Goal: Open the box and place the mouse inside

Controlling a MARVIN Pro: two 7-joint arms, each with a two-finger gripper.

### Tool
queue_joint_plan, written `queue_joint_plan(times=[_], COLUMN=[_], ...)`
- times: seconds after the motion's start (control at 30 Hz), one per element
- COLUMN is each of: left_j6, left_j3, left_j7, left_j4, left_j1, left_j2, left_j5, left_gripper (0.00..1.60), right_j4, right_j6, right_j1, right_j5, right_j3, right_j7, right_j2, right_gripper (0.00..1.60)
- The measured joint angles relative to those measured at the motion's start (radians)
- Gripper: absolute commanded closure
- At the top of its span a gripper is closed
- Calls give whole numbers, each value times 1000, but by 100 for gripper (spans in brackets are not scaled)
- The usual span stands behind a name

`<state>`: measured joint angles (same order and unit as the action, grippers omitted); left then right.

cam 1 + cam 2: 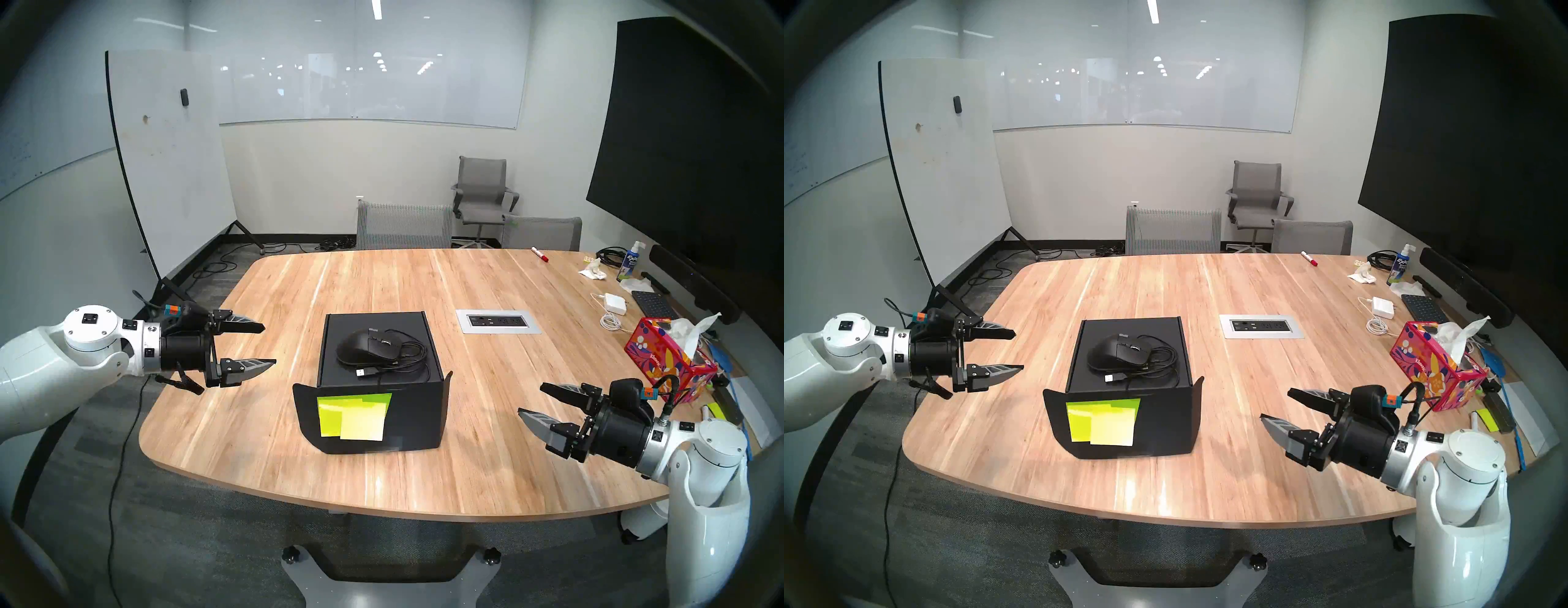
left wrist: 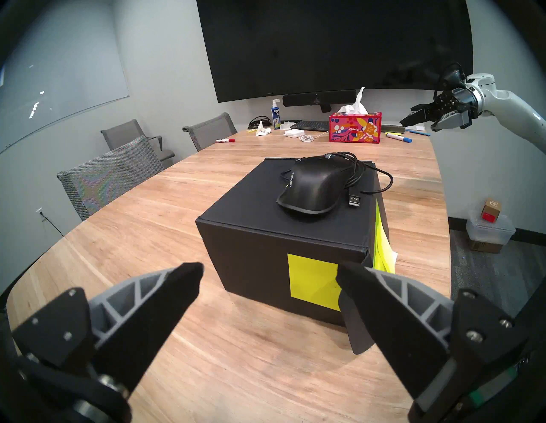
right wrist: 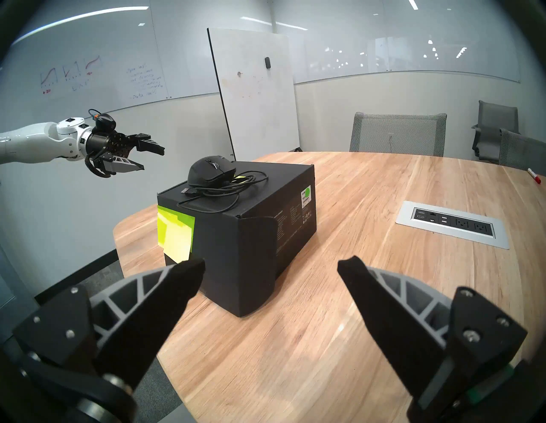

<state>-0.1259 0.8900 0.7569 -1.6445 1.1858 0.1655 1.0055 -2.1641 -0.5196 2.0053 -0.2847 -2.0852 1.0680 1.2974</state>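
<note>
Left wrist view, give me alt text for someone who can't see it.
A black mouse with its coiled cable lies on top of a closed black box on a wooden table. The open left gripper points at the box, and the right gripper is open beyond it.

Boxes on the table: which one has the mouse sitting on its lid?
The black box mid-table, closed, sticky notes on its front flap, carries the mouse and coiled cable. The red floral tissue box by the right edge holds only tissues.

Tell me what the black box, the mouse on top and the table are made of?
The box looks like matte cardboard: dull, with folded edges and flaps. The mouse seems smooth black plastic with a soft sheen. The table looks like light wood, with plank lines and grain, though it could be a veneer.
</note>
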Motion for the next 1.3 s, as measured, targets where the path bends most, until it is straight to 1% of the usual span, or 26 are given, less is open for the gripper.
queue_joint_plan(times=[1.0, 1.17, 1.3], left_j6=[-1, -1, -1], left_j3=[-4, -4, -5], left_j7=[0, 0, -1], left_j4=[0, 0, 0], left_j1=[-3, -4, -4], left_j2=[-1, -1, -1], left_j5=[1, 1, 1], left_gripper=[0, 0, 0], right_j4=[0, 4, 28], right_j6=[0, 4, 11], right_j1=[-2, -4, -15], right_j5=[3, 3, -1], right_j3=[-1, -1, 0], right_j7=[0, 11, 27], right_j2=[6, 3, -8], right_gripper=[0, 0, 0])
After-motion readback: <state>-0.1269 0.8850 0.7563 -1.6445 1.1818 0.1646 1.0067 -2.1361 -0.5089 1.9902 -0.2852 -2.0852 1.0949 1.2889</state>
